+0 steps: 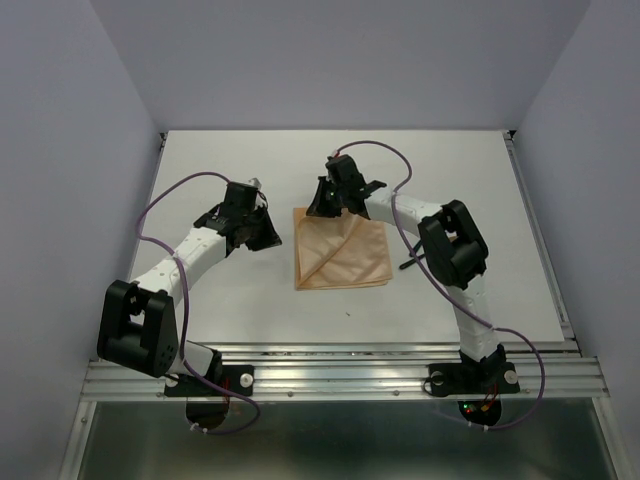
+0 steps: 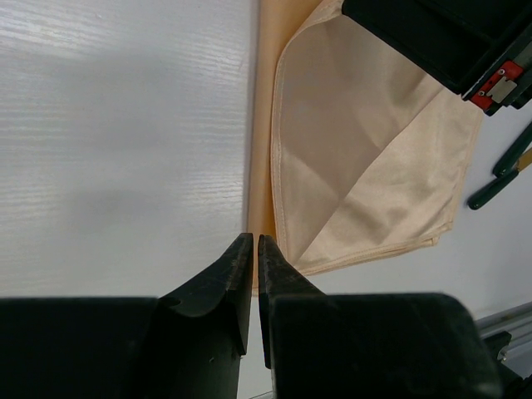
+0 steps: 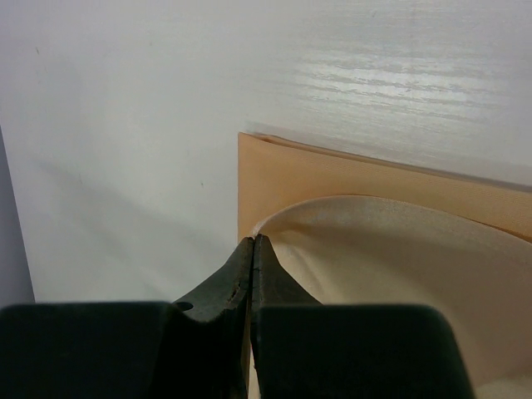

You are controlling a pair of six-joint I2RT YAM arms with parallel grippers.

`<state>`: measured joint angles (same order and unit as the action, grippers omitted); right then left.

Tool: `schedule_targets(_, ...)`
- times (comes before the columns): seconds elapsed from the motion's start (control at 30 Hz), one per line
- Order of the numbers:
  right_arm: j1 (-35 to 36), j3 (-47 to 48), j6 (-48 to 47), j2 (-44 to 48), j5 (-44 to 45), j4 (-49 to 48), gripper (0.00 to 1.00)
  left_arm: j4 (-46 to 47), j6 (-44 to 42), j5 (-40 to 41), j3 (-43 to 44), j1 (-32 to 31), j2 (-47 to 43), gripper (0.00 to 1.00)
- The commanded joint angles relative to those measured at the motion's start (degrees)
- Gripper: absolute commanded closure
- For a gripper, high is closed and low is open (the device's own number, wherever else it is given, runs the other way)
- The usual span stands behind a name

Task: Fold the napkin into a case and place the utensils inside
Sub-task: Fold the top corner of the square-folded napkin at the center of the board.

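- Closest to the right wrist lens, the right gripper (image 3: pixel 253 239) is seen clenched, its black fingers (image 3: pixel 224 283) pressed together on the curled edge of a turned-over flap of the napkin (image 3: pixel 332 174).
- From overhead, the right gripper (image 1: pixel 324 208) is found at the far edge of the napkin (image 1: pixel 345 258), where that flap is held raised above the cloth beneath it.
- At the left wrist, the left gripper (image 2: pixel 253 239) is shown nearly closed, a thin light slit left between its jaws, and its tips are seen against the left edge of the napkin (image 2: pixel 366 166). Whether the cloth is touched there cannot be told.
- From above, the left gripper (image 1: pixel 268 238) is placed just beside the napkin's left edge.
- Between the two grippers, the napkin is spread on the middle of the white table (image 1: pixel 450 170). One diagonal crease is seen across it, and the flap's paler underside is turned upward.
- To the right of the napkin and apart from it, the utensils (image 2: pixel 486 193) are laid on the table, with dark handles and a small gold part visible. From overhead only one dark handle (image 1: pixel 408 266) is seen beside the right arm (image 1: pixel 455 250).
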<state>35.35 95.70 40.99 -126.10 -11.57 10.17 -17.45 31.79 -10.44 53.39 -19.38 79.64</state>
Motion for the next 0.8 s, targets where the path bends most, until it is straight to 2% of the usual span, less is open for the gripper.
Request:
schedule_targets(0.0, 0.33, 2.74, 0.67, -0.81, 1.82, -1.30, 0.99, -0.21, -0.33, 0.24, 0.14, 0.30, -2.56, 0.81)
schedule_targets(0.77, 0.33, 5.81, 1.90, -3.80, 2.34, -1.74, 0.94, 0.31, -0.06, -0.29, -0.91, 0.30, -2.91, 0.81)
